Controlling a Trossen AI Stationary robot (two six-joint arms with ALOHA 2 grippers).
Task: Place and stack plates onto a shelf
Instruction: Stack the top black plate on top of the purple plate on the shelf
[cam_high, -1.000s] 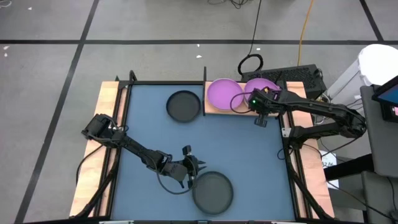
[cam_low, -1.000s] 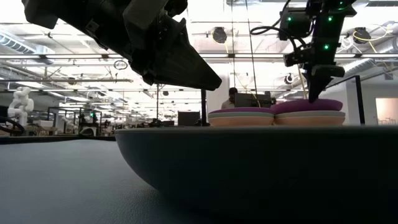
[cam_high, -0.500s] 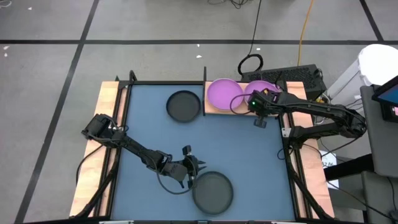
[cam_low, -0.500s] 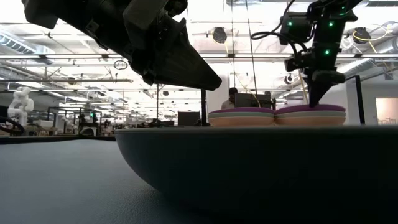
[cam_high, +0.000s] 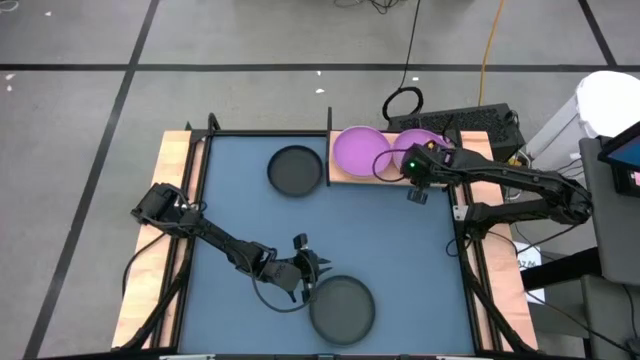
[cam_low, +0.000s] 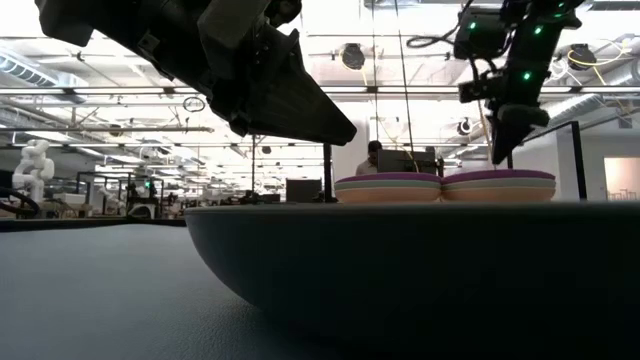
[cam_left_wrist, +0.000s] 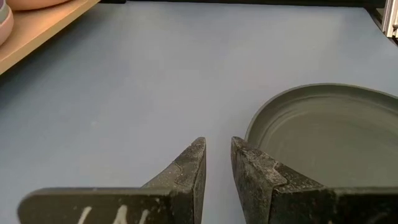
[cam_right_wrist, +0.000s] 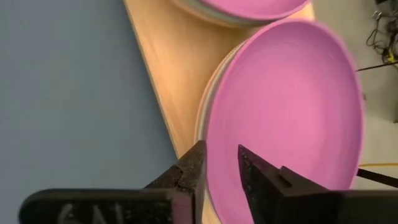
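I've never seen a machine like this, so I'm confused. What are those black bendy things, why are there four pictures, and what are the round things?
The black bendy things are two robot arms at a table. Each ends in two fingers for picking things up.

One camera looks straight down from above. One sits level with the tabletop. One rides on each arm's wrist.

The round things are plates. On the blue mat lie two black ones: the far black plate and the near black plate. On the wooden shelf are two stacks, each with a purple plate on top: the left purple plate and the right purple plate.

The left gripper is beside the near black plate, its fingers almost together, holding nothing. The right gripper hangs just above the right purple plate, also empty.
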